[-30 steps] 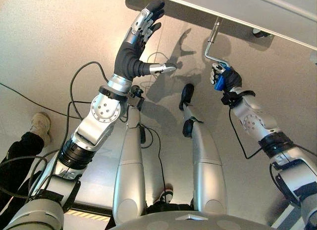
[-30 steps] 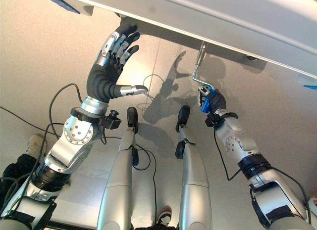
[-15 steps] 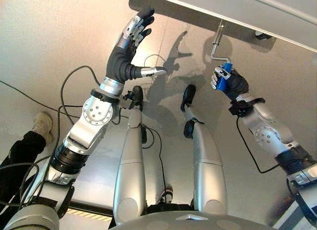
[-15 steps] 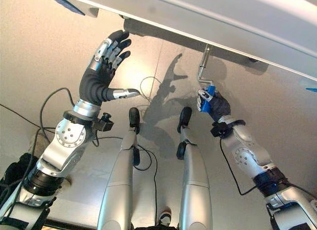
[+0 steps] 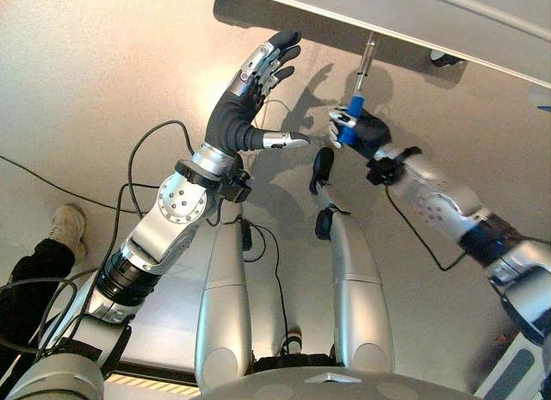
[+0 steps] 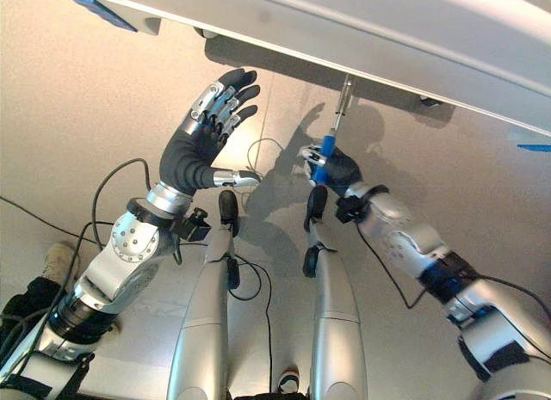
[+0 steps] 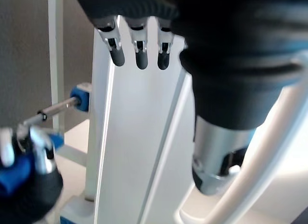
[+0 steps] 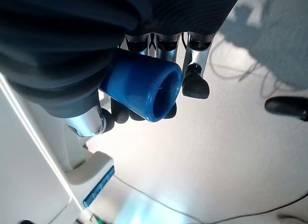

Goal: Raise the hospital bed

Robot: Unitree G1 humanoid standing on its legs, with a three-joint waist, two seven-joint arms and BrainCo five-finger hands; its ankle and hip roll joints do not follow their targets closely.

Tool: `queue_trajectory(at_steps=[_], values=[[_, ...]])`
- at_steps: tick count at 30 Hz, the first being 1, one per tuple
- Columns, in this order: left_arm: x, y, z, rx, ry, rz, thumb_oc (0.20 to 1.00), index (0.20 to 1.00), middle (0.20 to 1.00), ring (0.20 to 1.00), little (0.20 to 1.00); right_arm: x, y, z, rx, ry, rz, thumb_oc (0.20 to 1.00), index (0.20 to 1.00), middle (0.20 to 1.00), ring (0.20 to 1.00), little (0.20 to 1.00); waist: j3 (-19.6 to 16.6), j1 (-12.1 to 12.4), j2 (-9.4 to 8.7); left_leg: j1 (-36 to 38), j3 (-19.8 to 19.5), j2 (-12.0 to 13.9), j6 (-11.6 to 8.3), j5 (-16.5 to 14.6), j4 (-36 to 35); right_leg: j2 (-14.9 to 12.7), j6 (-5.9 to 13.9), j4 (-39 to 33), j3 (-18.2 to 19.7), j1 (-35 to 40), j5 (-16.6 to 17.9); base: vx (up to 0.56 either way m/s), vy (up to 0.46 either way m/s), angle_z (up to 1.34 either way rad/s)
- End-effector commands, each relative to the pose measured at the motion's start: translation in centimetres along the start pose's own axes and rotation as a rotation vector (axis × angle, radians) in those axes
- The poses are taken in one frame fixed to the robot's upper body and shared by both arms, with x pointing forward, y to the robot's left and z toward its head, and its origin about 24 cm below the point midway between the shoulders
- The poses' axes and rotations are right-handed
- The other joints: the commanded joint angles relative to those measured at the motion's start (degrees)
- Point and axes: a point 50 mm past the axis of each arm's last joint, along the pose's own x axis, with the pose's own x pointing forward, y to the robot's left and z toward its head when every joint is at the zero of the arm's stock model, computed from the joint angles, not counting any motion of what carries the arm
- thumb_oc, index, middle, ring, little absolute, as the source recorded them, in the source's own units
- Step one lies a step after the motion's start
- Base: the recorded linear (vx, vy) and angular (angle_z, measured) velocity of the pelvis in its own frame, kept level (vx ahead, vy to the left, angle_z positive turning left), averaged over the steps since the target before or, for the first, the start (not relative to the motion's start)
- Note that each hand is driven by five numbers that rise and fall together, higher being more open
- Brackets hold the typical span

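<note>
The hospital bed's white frame (image 5: 405, 17) runs along the top of both eye views. A metal crank rod (image 5: 368, 54) hangs from its underside and ends in a blue handle (image 5: 350, 128). My right hand (image 5: 366, 133) is shut on that blue handle (image 8: 144, 89), fingers curled round it. My left hand (image 5: 250, 99) is raised to the left of the crank, open with fingers spread, close under the bed frame (image 7: 134, 137) and holding nothing. The crank rod (image 7: 57, 108) and my right hand (image 7: 29, 185) also show in the left wrist view.
A person's leg and pale shoe (image 5: 65, 224) stand at the left edge on the grey floor (image 5: 86, 82). A bed caster (image 5: 443, 58) sits under the frame at upper right. A blue-tipped bed part (image 8: 98, 188) lies near the floor.
My right hand has swung the blue handle leftward and a little upward, turning the crank. My left hand has shifted to the right and stayed open.
</note>
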Motion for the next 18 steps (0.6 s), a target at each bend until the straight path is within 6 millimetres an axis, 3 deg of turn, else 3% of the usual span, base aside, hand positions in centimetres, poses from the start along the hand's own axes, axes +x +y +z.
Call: queue_trajectory(at_steps=[1,6,8,12,18], values=[[0.2,-1.5,2.9,-0.084,-0.171,-0.044,1.0,1.0,1.0,1.0,1.0,2.1,10.8,9.4,-0.116,-0.392,0.455,0.2,0.2,0.2,0.2,0.2,-1.5,2.6,2.19,0.4,1.7,-2.2,2.42,-2.9,2.5,-1.4,7.82,-4.4,1.6,6.2,-0.4,0.02,0.047,-0.05],[-0.1,-1.5,2.7,-0.135,-0.172,-0.018,1.0,1.0,1.0,1.0,1.0,4.9,12.7,9.4,-0.071,-0.397,0.415,0.2,0.2,0.2,0.2,0.2,-1.5,4.7,3.71,0.1,1.1,-2.9,2.82,-3.2,3.1,-2.2,8.08,-4.2,1.2,6.5,-0.8,0.03,0.044,-0.01],[-0.4,-1.5,2.8,-0.152,-0.176,-0.008,1.0,1.0,1.0,1.0,1.0,6.0,12.5,9.1,-0.044,-0.393,0.36,0.2,0.2,0.2,0.2,0.2,-1.5,5.5,4.52,0.0,0.8,-3.3,2.97,-3.4,3.2,-2.6,8.23,-4.0,1.1,6.7,-1.0,0.04,0.051,0.06],[-0.5,-1.3,2.7,-0.178,-0.18,0.009,1.0,1.0,1.0,1.0,1.0,7.8,10.3,8.7,-0.048,-0.361,0.189,0.2,0.2,0.2,0.2,0.2,-1.5,7.4,6.86,-0.8,0.0,-4.5,3.04,-3.8,4.1,-3.8,8.54,-2.1,0.7,6.2,-1.9,0.04,0.052,0.1],[-0.5,-1.5,2.7,-0.212,-0.191,0.021,1.0,1.0,1.0,1.0,1.0,9.1,4.3,6.8,-0.157,-0.216,-0.128,0.2,0.2,0.2,0.2,0.2,-1.5,9.6,9.84,-2.6,-0.6,-5.6,3.29,-4.3,5.5,-4.6,8.61,0.4,0.1,5.0,-3.4,0.03,0.044,0.19]])
